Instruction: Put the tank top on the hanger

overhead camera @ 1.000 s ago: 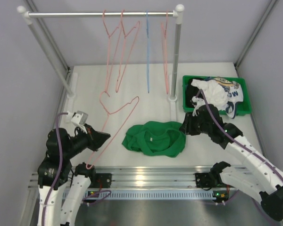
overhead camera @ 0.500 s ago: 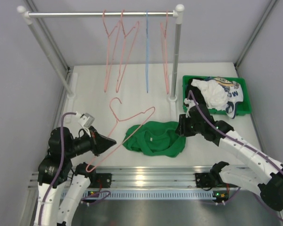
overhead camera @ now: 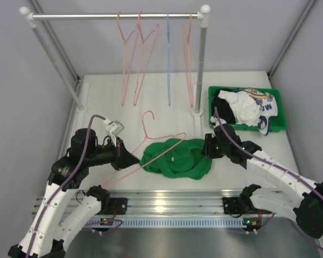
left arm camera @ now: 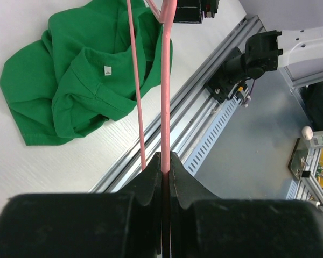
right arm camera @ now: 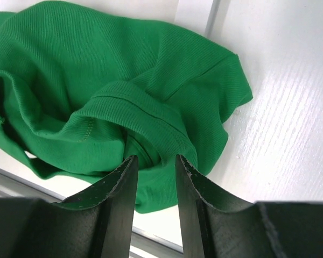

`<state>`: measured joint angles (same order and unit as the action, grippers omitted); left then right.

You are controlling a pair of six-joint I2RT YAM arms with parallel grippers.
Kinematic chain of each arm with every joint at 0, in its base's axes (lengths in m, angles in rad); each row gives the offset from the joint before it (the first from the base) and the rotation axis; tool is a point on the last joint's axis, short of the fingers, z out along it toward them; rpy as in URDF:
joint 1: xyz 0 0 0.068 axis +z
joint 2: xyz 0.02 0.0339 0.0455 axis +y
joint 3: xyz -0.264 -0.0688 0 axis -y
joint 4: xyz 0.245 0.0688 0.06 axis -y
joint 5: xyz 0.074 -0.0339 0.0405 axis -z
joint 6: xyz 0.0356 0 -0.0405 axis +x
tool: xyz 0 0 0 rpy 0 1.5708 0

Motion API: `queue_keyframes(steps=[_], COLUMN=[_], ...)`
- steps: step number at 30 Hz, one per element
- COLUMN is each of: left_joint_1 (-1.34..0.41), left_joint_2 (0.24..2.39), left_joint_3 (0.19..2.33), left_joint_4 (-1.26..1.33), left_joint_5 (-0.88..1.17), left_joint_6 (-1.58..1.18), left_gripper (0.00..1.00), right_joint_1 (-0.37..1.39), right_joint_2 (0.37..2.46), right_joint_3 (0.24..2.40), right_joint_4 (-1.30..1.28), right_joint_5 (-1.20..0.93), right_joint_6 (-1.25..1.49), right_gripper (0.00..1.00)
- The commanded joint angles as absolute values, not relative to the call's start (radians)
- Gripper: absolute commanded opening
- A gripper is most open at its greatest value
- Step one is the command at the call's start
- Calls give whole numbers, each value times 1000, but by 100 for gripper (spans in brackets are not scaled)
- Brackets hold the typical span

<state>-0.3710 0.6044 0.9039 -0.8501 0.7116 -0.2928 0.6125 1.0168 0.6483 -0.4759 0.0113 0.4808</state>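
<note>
Holds the thin salmon-pink wire hanger [left arm camera: 166, 80] pinched in the left gripper [left arm camera: 163, 164], hook toward twelve o'clock. Poises the right gripper [right arm camera: 154, 161], jaws part spread, over a strap fold of the crumpled bright green tank top [overhead camera: 177, 158], lying at three o'clock of the hanger. Risks pinching several layers together, closing the opening against the wire.
</note>
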Motion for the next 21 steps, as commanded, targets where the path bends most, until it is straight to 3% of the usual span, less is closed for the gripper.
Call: queue_keyframes(steps=[1,6,13,21], left_joint_1=[-415,-518,-669,-730], left_joint_2=[643,713,764,773], left_joint_3=[960,989,996,962], left_joint_4=[-828,-851,-848,-781], left_joint_5=[687,600,485,459], left_joint_6=[-264,-250,-267,-293], left_gripper=[0,0,0,0], right_joint_1=[630,630,630,630], right_joint_2=[1025,1025,1032,1005], right_joint_3=[641,621,623,644], right_joint_4=[-384,-345,-339,-364], right_joint_5=[43,32,28,23], right_joint_6=[486,499,499,502], right_gripper=[34,32,15,7])
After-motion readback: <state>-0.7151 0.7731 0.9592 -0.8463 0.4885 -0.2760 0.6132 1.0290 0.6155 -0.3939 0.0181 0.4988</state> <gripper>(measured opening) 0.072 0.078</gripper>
